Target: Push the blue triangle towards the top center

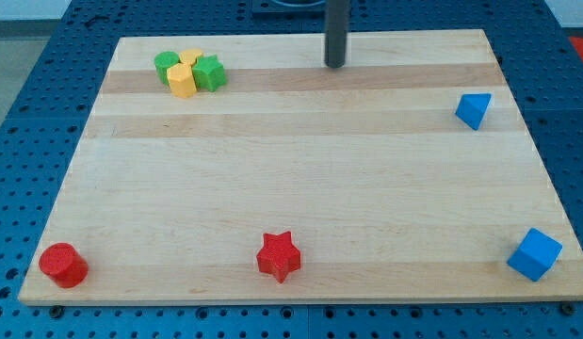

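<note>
The blue triangle (473, 109) lies near the view's right edge of the wooden board, in the upper part. My tip (335, 65) is at the view's top centre, well to the left of the blue triangle and a little above its level, touching no block.
A cluster of a green round block (165, 65), a green star (209, 72), a yellow hexagonal block (182, 80) and another yellow block (191, 57) sits at the top left. A red cylinder (63, 265) is at bottom left, a red star (278, 256) at bottom centre, a blue cube (534, 254) at bottom right.
</note>
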`<state>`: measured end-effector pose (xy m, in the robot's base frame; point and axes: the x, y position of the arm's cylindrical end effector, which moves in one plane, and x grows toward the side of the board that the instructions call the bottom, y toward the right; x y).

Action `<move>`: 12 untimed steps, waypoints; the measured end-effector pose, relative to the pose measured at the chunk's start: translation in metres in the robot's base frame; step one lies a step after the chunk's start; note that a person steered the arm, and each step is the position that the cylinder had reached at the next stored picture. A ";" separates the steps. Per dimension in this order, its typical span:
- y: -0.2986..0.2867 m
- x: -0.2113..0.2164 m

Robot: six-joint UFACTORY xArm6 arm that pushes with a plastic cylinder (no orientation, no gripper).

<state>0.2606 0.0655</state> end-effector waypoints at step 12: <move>0.138 0.092</move>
<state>0.3525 0.2034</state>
